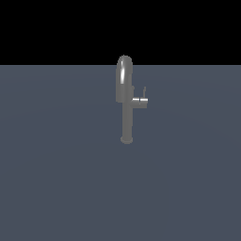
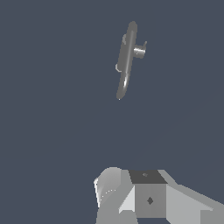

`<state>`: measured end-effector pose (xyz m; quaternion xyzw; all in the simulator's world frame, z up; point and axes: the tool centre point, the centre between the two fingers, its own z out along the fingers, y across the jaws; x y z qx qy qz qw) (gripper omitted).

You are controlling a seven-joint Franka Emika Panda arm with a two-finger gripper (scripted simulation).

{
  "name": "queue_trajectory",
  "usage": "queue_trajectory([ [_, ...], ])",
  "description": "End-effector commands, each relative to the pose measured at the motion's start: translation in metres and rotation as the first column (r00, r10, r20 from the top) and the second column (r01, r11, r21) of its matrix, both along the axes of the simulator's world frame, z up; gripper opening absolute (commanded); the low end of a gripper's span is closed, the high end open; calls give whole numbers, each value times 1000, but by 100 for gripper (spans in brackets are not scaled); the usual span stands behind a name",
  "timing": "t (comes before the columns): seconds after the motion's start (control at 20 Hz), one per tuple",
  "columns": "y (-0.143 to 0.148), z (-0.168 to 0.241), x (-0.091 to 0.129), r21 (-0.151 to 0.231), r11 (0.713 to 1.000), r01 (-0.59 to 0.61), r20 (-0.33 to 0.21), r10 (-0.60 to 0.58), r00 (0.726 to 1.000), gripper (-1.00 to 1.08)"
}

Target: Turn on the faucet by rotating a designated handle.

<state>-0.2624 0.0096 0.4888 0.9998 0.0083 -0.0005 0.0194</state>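
The faucet (image 1: pixel 125 108) stands upright in the middle of the exterior view, a dull-grey stem on a small round base with an arched spout on top. Its handle (image 1: pixel 140 100) is a short stub on the exterior view's right of the stem, and a thin dark lever rod rises from its end. The exterior view shows no arm. The wrist view looks down on the faucet (image 2: pixel 126 61) and the handle (image 2: pixel 140 51) from well above. Pale and dark parts of my gripper (image 2: pixel 131 190) fill that picture's lower edge, far from the faucet. Its jaws do not show clearly.
The faucet stands on a flat grey-blue surface (image 1: pixel 56 179) that spreads out on every side. Behind its far edge the background is black. Nothing else stands on the surface.
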Motion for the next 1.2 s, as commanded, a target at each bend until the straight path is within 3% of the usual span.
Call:
queue_trajectory([
  [0.0,0,0,0,0,1000,0,0,0,1000,-100],
  [0.55,1,-1,16,44,998,48,-40,-46,998,-100],
  [0.9,0,-4,44,116,984,135,-113,-122,986,-100],
  [1.15,-3,-8,72,181,957,225,-192,-190,963,-100],
])
